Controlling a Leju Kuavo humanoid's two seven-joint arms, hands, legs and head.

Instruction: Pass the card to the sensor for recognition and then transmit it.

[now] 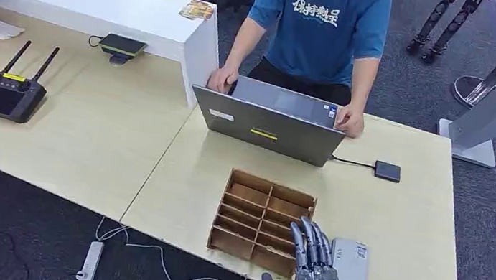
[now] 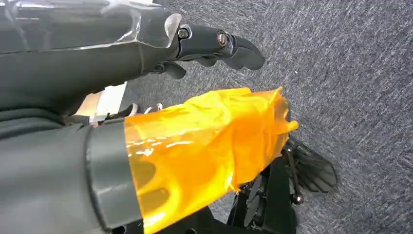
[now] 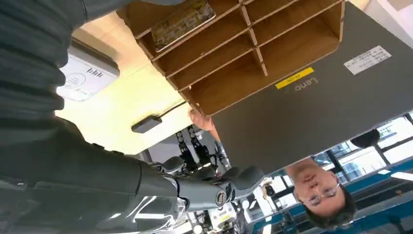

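The card (image 3: 182, 20) is seen lying in a near compartment of the wooden divider box (image 1: 262, 221), the sensor (image 1: 349, 268) just beside that box on the table (image 1: 407, 226). The right hand (image 1: 313, 275) is raised at the box's near edge — fingers extended, nothing grasped. The left hand (image 2: 214, 46) hangs over carpet, its fingers loosely curled, holding nothing. The card is judged thin, stiff, light, slippery — best pinched by an exposed edge.
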